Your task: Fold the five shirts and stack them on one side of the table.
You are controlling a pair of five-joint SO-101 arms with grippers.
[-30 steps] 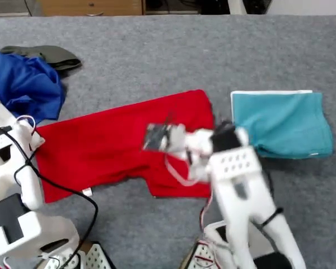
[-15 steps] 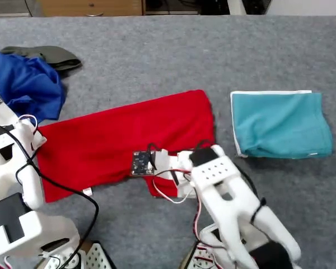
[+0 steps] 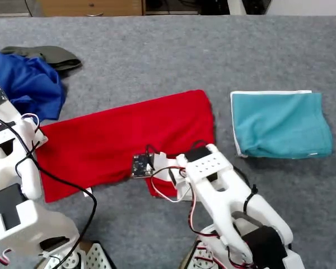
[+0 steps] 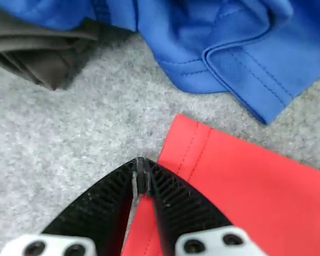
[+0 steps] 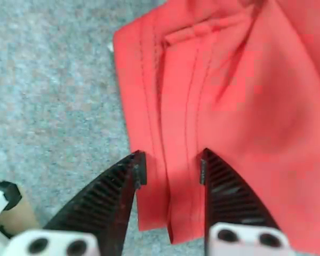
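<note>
Upper left: blue shirt (image 3: pixel 22 84), loose and unfolded, with an olive shirt (image 3: pixel 53 56) beside it.
Far left: my left gripper (image 4: pixel 141 177) — closed at the red shirt's (image 3: pixel 117 140) left edge, cloth pinched as I judge it.
Centre: red shirt, folded in half lengthwise, lying flat on the grey surface (image 3: pixel 157 50).
Lower centre: my right gripper (image 5: pixel 170 160) — open, astride the near hem.
Right: teal shirt (image 3: pixel 280 123), folded.
Step in hand: folding the red shirt.
Next: close the right gripper, then lift both edges evenly.

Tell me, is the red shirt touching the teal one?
Apart. The high view shows a strip of grey table between the red shirt and the teal shirt.
</note>
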